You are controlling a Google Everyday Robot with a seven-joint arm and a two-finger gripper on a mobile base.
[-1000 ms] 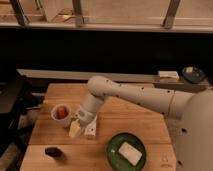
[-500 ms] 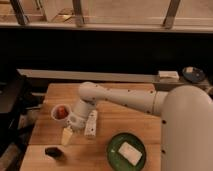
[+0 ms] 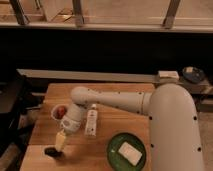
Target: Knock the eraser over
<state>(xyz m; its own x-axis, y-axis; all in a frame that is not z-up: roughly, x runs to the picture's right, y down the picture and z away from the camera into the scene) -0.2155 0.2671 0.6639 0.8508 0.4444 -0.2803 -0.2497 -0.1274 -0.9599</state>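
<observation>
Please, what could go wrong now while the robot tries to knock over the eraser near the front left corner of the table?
1. The eraser sits close to the table's front left edge, just beside the claw; a strong push may send it off the table.
2. The white bowl lies right next to the lowered arm, so a sideways sweep could bump it.
3. The white bottle lies close on the other side and might get pushed.

One worktop [image 3: 125, 125] is carrying one eraser [image 3: 51, 151], one bowl [image 3: 58, 111], one bottle [image 3: 92, 121] and one green plate [image 3: 115, 155] with one sponge [image 3: 130, 152] lying in it. One gripper [image 3: 60, 142] is hanging just above the eraser at the worktop's front left.
</observation>
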